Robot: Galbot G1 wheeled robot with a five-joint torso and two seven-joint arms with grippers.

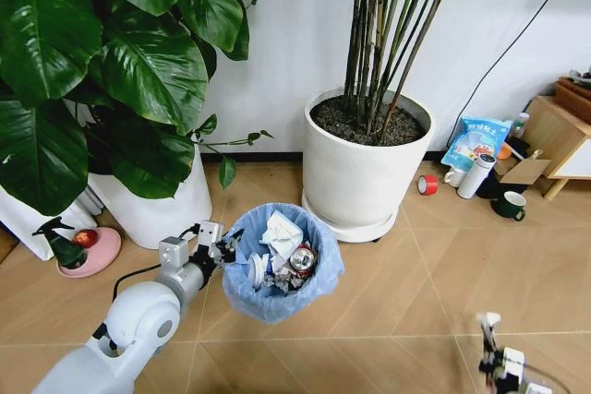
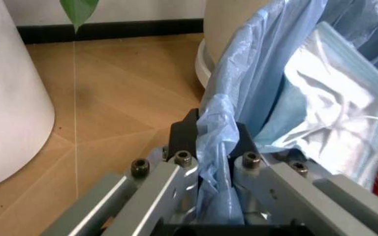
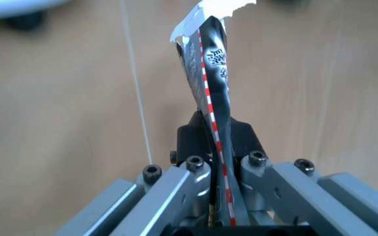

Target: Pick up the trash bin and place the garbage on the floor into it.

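Head View Status: Bin Held at Rim, Wrapper Held in Right Claw

Head view, lower left of the frame: the left claw (image 1: 224,248) is pressed together on the rim of the trash bin (image 1: 277,297), pinching the light-blue liner bag. The left wrist view confirms this; the left claw (image 2: 210,142) has a fold of the bag (image 2: 241,88) gathered between its dark pads, with bag material running down between the jaws.

The right claw (image 1: 491,350) sits at the lower right of the head view. In the right wrist view the right claw (image 3: 214,140) is pinching a twisted wrapper (image 3: 208,64) with a red-and-white stripe, held over bare floor (image 3: 64,98).

Bin location: centre of the head view, just in front of the large white plant pot (image 1: 360,173). Contents visible: crumpled white tissue (image 1: 282,232), a crushed red can (image 1: 303,258) and a pale face mask (image 2: 333,113).

Handling notes (judgement):
- Bag film is thin, soft and slippery. It will likely stretch or slide off the rim under load, so a grip that includes the stiff rim beneath the film is preferable. Whether the pads currently catch that rim cannot be determined.
- Bin and contents appear light.
- Wrapper is light, flimsy and crinkly. Its twisted middle gives the firmest hold.
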